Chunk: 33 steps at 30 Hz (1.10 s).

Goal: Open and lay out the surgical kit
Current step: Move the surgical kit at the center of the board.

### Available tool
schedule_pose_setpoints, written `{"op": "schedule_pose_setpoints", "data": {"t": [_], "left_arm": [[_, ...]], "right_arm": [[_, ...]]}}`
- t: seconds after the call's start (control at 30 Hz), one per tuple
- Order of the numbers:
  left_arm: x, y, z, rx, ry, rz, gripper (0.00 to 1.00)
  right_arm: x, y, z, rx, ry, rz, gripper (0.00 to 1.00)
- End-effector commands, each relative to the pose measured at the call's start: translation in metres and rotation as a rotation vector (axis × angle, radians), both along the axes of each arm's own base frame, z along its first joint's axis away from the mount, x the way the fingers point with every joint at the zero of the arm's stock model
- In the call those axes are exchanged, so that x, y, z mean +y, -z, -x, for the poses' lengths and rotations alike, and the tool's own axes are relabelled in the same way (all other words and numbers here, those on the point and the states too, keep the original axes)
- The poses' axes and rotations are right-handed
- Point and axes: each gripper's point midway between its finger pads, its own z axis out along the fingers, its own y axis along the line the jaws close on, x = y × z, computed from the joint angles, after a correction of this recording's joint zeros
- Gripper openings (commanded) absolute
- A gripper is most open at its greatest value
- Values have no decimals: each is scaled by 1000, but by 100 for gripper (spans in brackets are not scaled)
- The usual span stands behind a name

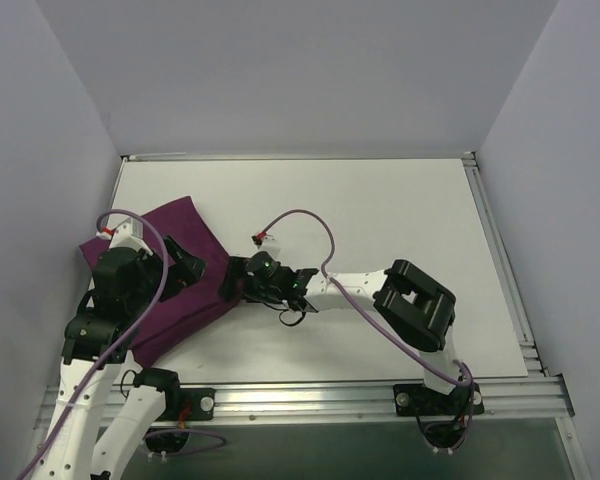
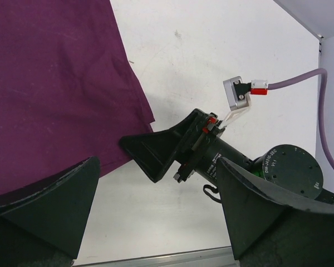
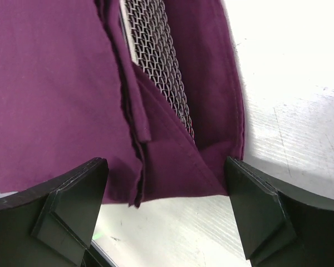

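Black fingers of the right gripper point(image 3: 166, 167) are being held wide apart, empty, over a folded corner of the dark purple cloth wrap point(image 3: 55, 83), where a silver wire-mesh tray point(image 3: 156, 55) is being shown between the folds. The left gripper point(image 2: 158, 164) is being held equally wide above the wrap's edge, and the wrap is being borne by the white table point(image 1: 380, 200).

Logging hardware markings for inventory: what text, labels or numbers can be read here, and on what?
"DM-J4310-2EC": right arm's round black motor housing, partly blurred.
"V1": same housing.
White print on the right arm's wrist housing: too blurred to read.
Purple cloth wrap and mesh tray: none.
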Motion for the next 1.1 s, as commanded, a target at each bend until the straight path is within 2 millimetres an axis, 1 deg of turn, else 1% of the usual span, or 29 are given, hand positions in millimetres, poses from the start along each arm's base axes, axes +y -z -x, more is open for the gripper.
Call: {"op": "schedule_pose_setpoints", "data": {"t": [0.0,0.1,0.13,0.2,0.23,0.27,0.33,0.37,0.4,0.43,0.5,0.53,0.6,0.63,0.67,0.73,0.77,0.83,0.87,0.9,0.93,0.97,1.0,1.03,1.07], "left_arm": [[-1,-18,-1,-45,31,-19,94],[-1,-17,0,-47,42,-33,94],[-1,-17,0,-48,44,-36,94],[-1,-16,1,-46,48,-40,94],[-1,-17,2,-48,53,-40,94],[-1,-16,2,-45,56,-41,94],[-1,-16,3,-40,60,-47,94],[-1,-15,2,-33,61,-49,94],[-1,-15,2,-30,62,-51,94],[-2,-13,1,-22,69,-52,94],[-5,-15,-1,-20,82,-47,94],[-6,-14,-2,-12,88,-46,95],[-11,-15,-3,-12,111,-37,95],[-13,-15,-4,-13,123,-36,95],[-15,-14,-6,-5,131,-32,96],[-19,-16,-8,-9,154,-28,96],[-20,-15,-10,2,158,-27,96],[-27,-18,-14,-5,187,-6,96],[-30,-16,-18,11,199,5,96],[-36,-19,-20,6,220,25,96],[-39,-16,-26,26,225,41,96],[-42,-15,-29,33,233,51,96],[-45,-16,-34,31,237,62,96],[-49,-18,-36,35,255,80,96],[-52,-13,-41,55,259,92,98]], "right_arm": [[4,13,-6,4,59,-9,88],[10,16,-11,-3,65,-8,78],[11,15,-13,-9,68,-6,70],[11,16,-16,-10,78,1,61],[9,16,-19,-16,94,2,51],[8,12,-21,-23,104,-7,46],[-1,13,-25,-26,132,-1,34],[-7,8,-30,-38,154,7,33],[-17,8,-36,-44,175,24,29],[-23,7,-41,-51,187,35,19],[-40,6,-50,-60,202,77,9],[-55,7,-65,-72,215,104,1],[-70,8,-73,-66,191,136,0],[-86,7,-89,-84,196,168,0],[-98,7,-93,-83,198,207,0],[-116,4,-105,-111,188,266,0],[-135,5,-116,-118,179,341,0],[-154,4,-130,-125,170,405,0],[-174,2,-145,-115,202,433,0],[-185,2,-153,-129,191,458,0],[-191,1,-161,-127,183,452,1],[-201,7,-169,-114,186,467,1],[-216,-3,-192,-131,219,463,1],[-222,-4,-202,-135,220,461,1],[-221,-2,-210,-136,201,443,2]]}}
